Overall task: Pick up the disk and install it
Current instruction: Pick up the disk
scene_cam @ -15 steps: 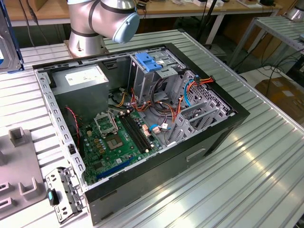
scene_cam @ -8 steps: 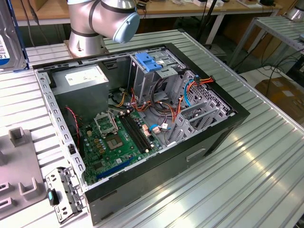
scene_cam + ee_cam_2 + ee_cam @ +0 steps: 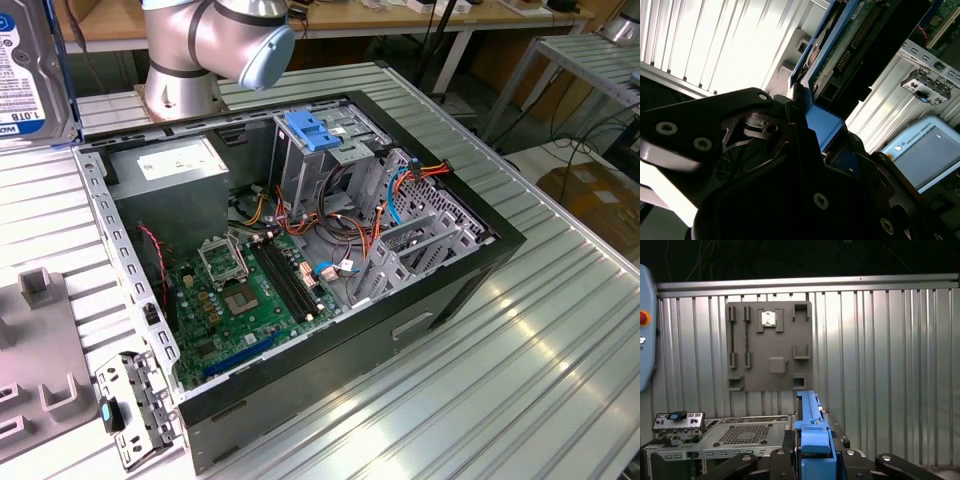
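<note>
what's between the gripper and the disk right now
Nothing: the gripper is clamped directly on the blue side rail of the disk, as seen in both wrist views.

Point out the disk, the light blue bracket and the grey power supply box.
the disk (image 3: 20, 82), exterior view, on its white-and-blue label.
the light blue bracket (image 3: 312, 132), exterior view, on its flat top.
the grey power supply box (image 3: 170, 160), exterior view, on its white sticker.

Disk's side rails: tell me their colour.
Blue. The first wrist view shows a side rail of the disk best.
</note>
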`<state>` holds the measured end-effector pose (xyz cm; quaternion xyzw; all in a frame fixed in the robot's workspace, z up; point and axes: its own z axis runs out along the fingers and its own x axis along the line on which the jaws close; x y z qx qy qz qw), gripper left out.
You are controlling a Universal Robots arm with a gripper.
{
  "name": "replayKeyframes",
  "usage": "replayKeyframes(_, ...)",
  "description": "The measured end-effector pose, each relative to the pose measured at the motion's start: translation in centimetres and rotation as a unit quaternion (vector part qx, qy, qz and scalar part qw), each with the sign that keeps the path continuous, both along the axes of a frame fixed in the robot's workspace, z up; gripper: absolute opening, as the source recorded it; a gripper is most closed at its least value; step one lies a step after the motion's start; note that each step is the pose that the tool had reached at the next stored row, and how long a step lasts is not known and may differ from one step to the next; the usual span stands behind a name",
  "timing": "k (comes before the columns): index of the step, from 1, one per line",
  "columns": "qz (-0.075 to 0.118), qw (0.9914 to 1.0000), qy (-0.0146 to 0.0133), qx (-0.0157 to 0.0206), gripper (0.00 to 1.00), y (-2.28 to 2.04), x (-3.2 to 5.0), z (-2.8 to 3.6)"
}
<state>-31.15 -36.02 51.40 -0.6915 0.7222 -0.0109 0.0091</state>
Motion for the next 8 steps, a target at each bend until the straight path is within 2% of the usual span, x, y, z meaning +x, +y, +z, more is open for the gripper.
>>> replayKeyframes(8, 0.0, 1.0, 0.0, 0.0, 0.37, -0.33, 0.81, -0.01)
